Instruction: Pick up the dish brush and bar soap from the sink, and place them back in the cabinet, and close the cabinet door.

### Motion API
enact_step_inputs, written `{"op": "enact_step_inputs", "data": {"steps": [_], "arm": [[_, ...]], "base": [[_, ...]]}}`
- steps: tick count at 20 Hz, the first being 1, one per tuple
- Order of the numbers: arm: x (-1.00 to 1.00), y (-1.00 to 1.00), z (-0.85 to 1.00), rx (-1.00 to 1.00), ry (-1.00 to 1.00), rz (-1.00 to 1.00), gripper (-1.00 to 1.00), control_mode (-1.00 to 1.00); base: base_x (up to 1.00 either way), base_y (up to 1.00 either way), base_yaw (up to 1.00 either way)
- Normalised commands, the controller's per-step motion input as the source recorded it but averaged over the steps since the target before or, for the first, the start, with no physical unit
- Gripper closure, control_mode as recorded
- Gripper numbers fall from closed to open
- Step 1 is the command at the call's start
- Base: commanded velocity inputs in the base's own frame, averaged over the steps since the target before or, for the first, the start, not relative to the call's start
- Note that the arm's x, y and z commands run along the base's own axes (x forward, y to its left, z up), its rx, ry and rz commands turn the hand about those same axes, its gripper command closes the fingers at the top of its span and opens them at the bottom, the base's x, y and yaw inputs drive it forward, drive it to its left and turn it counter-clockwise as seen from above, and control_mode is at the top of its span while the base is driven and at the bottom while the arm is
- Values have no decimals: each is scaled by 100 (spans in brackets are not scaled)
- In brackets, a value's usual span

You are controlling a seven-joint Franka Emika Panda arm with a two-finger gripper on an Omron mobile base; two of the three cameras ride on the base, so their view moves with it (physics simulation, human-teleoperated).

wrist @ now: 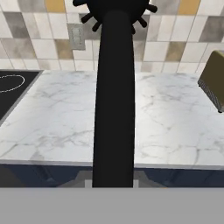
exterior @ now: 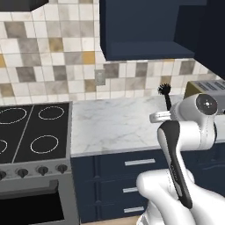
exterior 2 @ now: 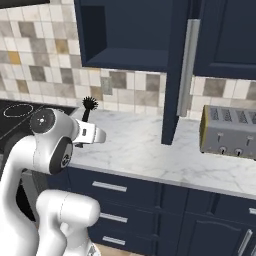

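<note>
1. Stove point(exterior: 35, 132): black cooktop at the far left, clear of the arm's path.
2. Tabletop point(exterior: 114, 125): white marble, bare between the stove and the arm.
3. Brush point(exterior: 165, 93): carried upright with its spiky head on top, held well above the tabletop; in the hand view its handle point(wrist: 114, 105) runs straight up from the bottom edge.
4. Claw point(exterior 2: 84, 131): closed on the lower handle of the brush, though the fingertips themselves are hard to make out behind the wrist.
5. Cabinet point(exterior 2: 132, 35): open, its shelf floor above and to the right of the brush; nothing seems to be stored on it yet.
6. Door point(exterior 2: 176, 75): swung out edge-on toward the arm, silver bar handle facing right; it is the nearest obstacle to a lift into the cabinet.
7. Toaster point(exterior 2: 230, 131): on the tabletop at the far right, out of the way.
8. Progress, as judged: the brush is picked up but not shelved; the soap and the closing of the door remain.
</note>
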Motion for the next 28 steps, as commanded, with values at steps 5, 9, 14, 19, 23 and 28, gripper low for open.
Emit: {"op": "enact_step_inputs", "data": {"steps": [5, 9, 14, 19, 23, 28], "arm": [[0, 0, 0, 0, 0, 0, 100, 100], [0, 0, 0, 0, 0, 0, 100, 100], [0, 0, 0, 0, 0, 0, 100, 100], [0, 0, 0, 0, 0, 0, 100, 100], [0, 0, 0, 0, 0, 0, 100, 100], [0, 0, 0, 0, 0, 0, 100, 100]], "base": [[25, -4, -8], [18, 0, -14], [21, 0, -15], [26, 0, -9], [27, 0, -1], [47, -1, 0]]}}
